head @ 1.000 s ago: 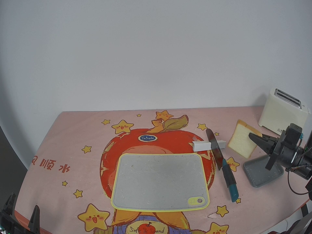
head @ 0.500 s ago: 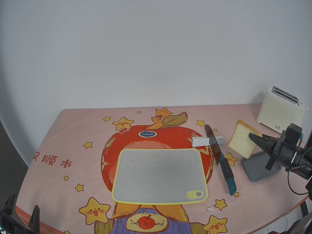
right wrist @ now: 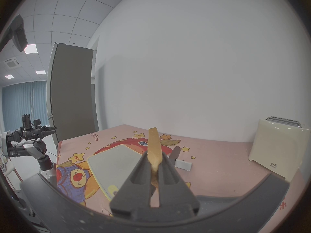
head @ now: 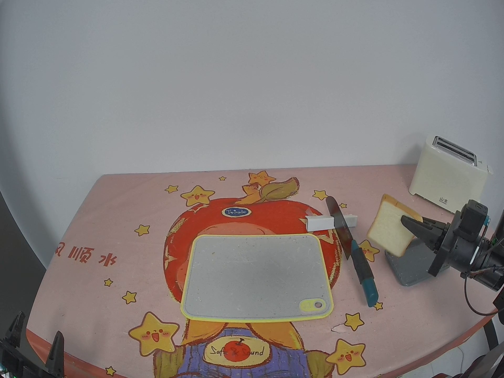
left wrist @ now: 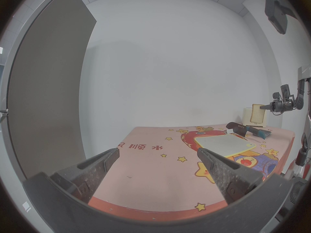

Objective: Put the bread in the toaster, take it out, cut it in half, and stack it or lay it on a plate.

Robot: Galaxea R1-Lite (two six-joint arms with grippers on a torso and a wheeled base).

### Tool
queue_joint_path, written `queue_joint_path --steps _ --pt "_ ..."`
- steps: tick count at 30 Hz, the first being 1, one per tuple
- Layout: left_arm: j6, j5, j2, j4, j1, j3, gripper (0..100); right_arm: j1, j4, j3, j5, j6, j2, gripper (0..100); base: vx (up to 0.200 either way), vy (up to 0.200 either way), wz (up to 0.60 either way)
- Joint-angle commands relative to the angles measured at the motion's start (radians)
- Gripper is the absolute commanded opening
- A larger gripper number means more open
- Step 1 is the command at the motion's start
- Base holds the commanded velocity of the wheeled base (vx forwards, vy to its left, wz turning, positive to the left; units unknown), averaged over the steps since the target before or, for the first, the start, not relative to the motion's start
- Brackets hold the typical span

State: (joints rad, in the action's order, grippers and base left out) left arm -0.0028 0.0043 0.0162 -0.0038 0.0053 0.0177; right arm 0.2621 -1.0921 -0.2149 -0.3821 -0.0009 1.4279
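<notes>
- Sitting just off the near left corner of the desk [head: 131, 206], the left gripper [head: 34, 345] is released: fingers spread wide, nothing between them. Its wrist view shows the same gap [left wrist: 158, 169].
- Pink cartoon cloth with a red apple and yellow stars covers the desk.
- Grey cutting board [head: 256, 276] with a yellow-green rim lies flat in the middle of the desk, toward the near side, hanging hole at its near right corner. Surface bare.
- Knife [head: 353, 250] lies just right of the board, not touching it. Teal handle points to the near edge, dark blade points away.
- Dark grey square plate [head: 415, 263] sits on the right side of the desk, right of the knife, partly hidden by the right arm.
- Right gripper [head: 412, 226] is above the plate, clenched on a bread slice [head: 391, 224]. In the wrist view its fingers [right wrist: 139, 175] pinch the slice [right wrist: 154, 146] edge-on.
- Bread is in the air, upright and slightly tilted, flat face toward the board, crust around the edge. It is clear of the desk, above the plate's left side.
- Small white block [head: 320, 222] lies beyond the board's far right corner; the knife blade rests across it.
- Cream toaster [head: 449, 174] stands at the far right corner of the desk by the wall, slots up, well apart from the bread.
</notes>
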Motion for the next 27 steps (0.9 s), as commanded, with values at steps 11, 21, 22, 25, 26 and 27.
queue_joint_path --steps 11,21,22,25,26,27 --pt "0.001 0.0 -0.013 0.001 0.001 -0.018 100 0.009 -0.002 0.008 -0.001 -0.001 0.003 0 0.0 0.109 0.0" --pt "0.0 0.0 -0.013 -0.001 0.001 -0.018 100 0.106 0.0 0.031 -0.004 0.015 0.014 0 0.0 0.0 0.0" --pt "0.0 0.0 -0.013 -0.001 0.001 -0.018 100 0.118 0.0 0.031 -0.004 0.016 0.019 0 0.0 0.0 0.0" --pt "0.001 0.0 -0.013 -0.001 0.001 -0.018 100 0.149 -0.002 0.031 -0.001 0.038 0.037 0 0.0 0.0 0.0" --pt "0.0 0.0 -0.013 -0.001 0.001 -0.018 100 0.163 -0.009 0.028 -0.001 0.067 0.055 0 0.0 0.0 0.0" --pt "0.0 0.0 -0.013 -0.001 0.001 -0.018 100 0.163 -0.009 0.028 -0.001 0.067 0.055 0 0.0 0.0 0.0"
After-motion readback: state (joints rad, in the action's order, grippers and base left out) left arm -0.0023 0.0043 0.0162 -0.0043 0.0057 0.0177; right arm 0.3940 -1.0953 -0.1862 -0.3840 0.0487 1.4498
